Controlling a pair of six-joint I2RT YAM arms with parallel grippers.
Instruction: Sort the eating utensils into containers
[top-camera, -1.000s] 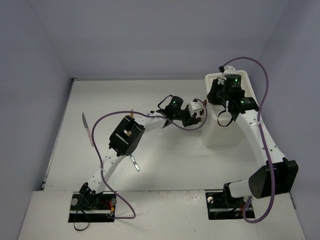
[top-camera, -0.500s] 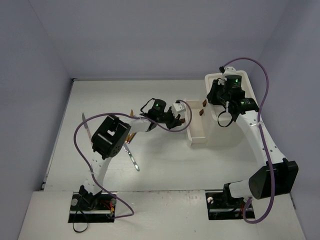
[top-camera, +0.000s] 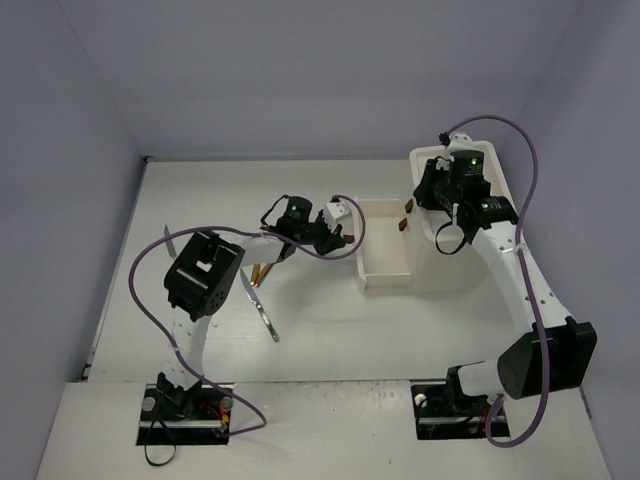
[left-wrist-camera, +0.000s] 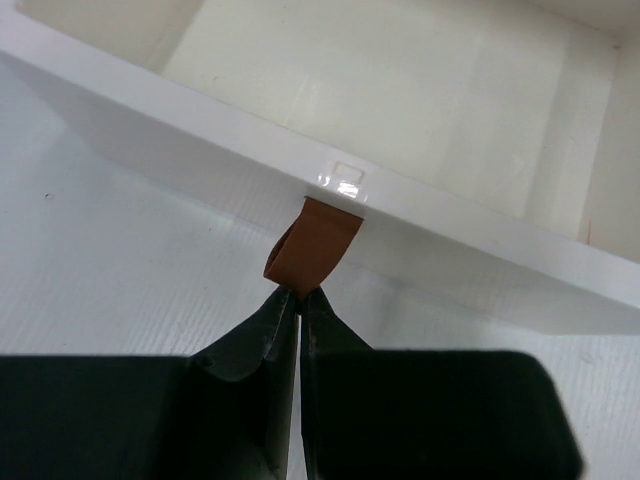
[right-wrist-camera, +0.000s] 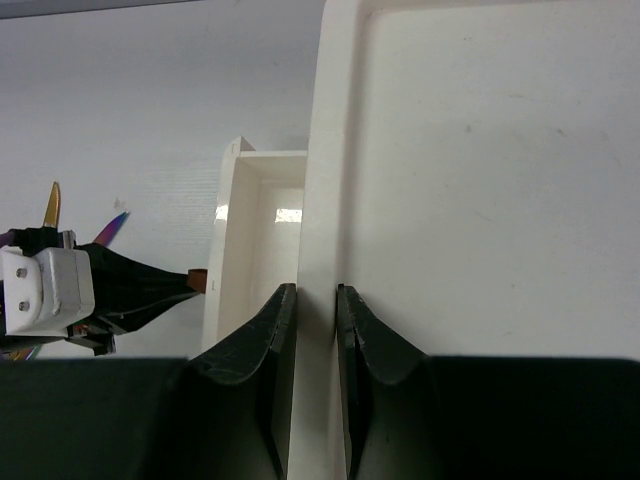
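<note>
Bracing explains our pose: right hand (right-wrist-camera: 315, 295) nipping the rim of the drawer unit (right-wrist-camera: 325, 150) upper right, left hand (left-wrist-camera: 298, 295) pinched on the brown handle (left-wrist-camera: 312, 248) of the open drawer (top-camera: 384, 284) at centre, utensils (top-camera: 260, 312) lying on the bench (top-camera: 330, 345) at left.

A white table (top-camera: 330, 330) sits boxed in by plain, pale lilac-grey panels: a left wall (top-camera: 60, 200), a far wall (top-camera: 320, 70) and a right wall (top-camera: 600, 140). A lighter, speckled board (top-camera: 330, 430) runs along its near edge, and the light is soft and even.
</note>
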